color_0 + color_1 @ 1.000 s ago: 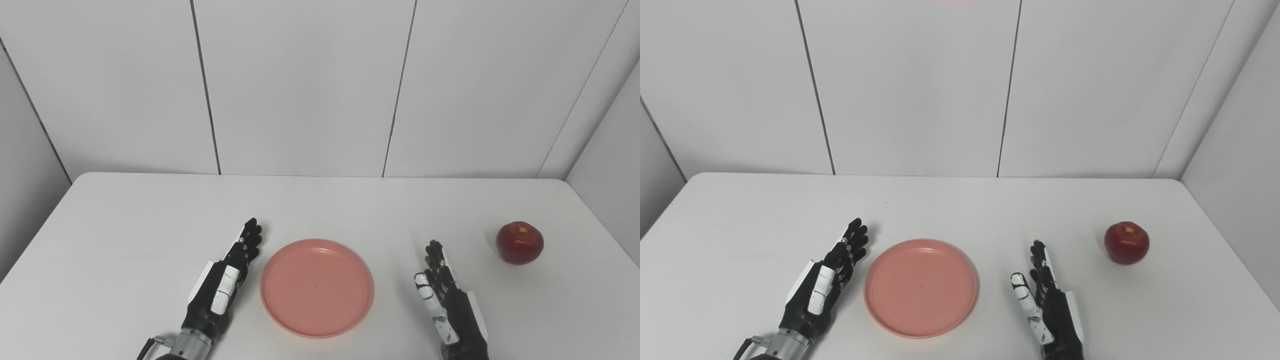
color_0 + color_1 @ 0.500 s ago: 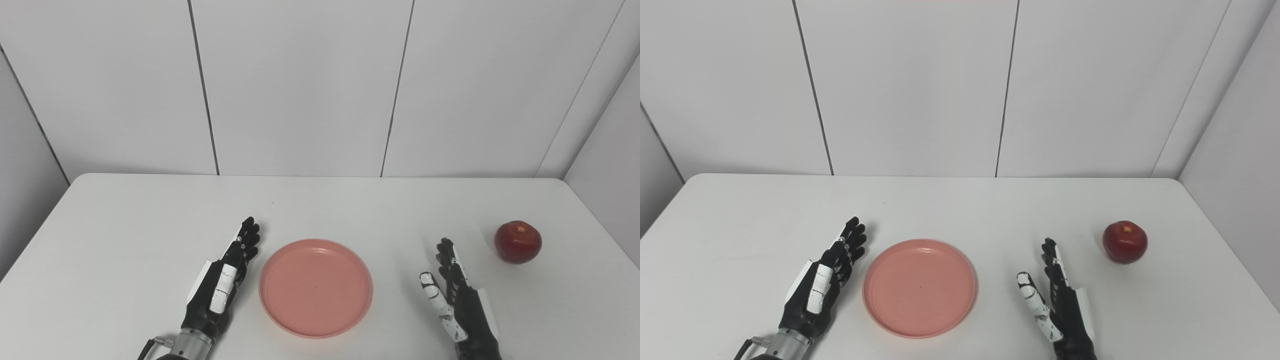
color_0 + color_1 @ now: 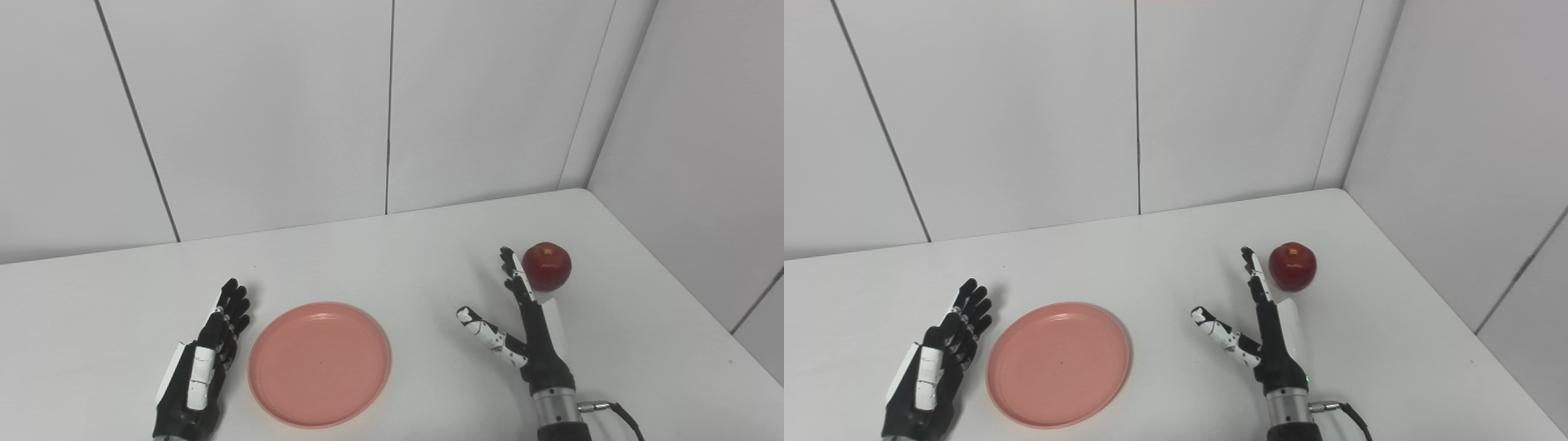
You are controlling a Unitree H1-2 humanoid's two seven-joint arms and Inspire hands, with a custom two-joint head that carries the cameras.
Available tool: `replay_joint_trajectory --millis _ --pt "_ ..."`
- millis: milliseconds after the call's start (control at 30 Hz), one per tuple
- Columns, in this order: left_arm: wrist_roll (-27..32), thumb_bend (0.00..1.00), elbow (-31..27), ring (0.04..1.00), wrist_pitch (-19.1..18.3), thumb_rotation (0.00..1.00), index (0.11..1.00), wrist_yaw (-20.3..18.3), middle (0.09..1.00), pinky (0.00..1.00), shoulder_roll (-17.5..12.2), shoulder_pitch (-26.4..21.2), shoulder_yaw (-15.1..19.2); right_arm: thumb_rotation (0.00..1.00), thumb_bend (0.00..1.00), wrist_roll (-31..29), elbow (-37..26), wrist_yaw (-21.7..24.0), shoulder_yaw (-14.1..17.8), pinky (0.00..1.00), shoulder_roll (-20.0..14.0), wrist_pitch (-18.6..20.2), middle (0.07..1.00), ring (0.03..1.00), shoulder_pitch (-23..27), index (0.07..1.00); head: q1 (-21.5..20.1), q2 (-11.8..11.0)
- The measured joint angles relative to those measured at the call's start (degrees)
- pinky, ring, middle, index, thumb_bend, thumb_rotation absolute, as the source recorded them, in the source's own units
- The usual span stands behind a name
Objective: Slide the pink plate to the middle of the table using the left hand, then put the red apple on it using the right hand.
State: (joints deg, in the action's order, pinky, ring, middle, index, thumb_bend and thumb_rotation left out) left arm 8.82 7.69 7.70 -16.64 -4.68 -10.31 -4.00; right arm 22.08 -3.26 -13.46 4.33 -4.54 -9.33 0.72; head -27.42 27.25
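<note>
Red apple (image 3: 547, 266) just beyond empty, spread right hand (image 3: 525, 331), fingertips beside it.

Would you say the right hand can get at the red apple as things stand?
Probably yes: the right hand is open, its fingertips just left of the red apple, with only bare table around.

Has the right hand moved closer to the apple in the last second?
Yes. The camera has swung too, but the right hand has reached forward: its fingertips now sit just left of the apple, the gap nearly closed.
</note>
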Motion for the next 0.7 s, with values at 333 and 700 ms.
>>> replay_joint_trajectory --millis 333,700 --pt "0.9 0.75 0.1 1.0 0.0 1.0 1.0 -0.1 1.0 1.0 -0.4 -0.2 0.8 0.61 0.8 3.9 1.0 -3.6 0.5 0.94 0.0 0.1 0.971 0.959 1.3 0.959 -2.5 -0.5" --pt "0.9 0.71 1.6 1.0 0.0 1.0 1.0 0.0 1.0 1.0 -0.4 -1.4 2.0 0.57 0.81 10.5 3.0 -7.2 1.8 0.87 -1.3 2.0 0.952 0.93 3.7 0.956 -3.8 -1.4"
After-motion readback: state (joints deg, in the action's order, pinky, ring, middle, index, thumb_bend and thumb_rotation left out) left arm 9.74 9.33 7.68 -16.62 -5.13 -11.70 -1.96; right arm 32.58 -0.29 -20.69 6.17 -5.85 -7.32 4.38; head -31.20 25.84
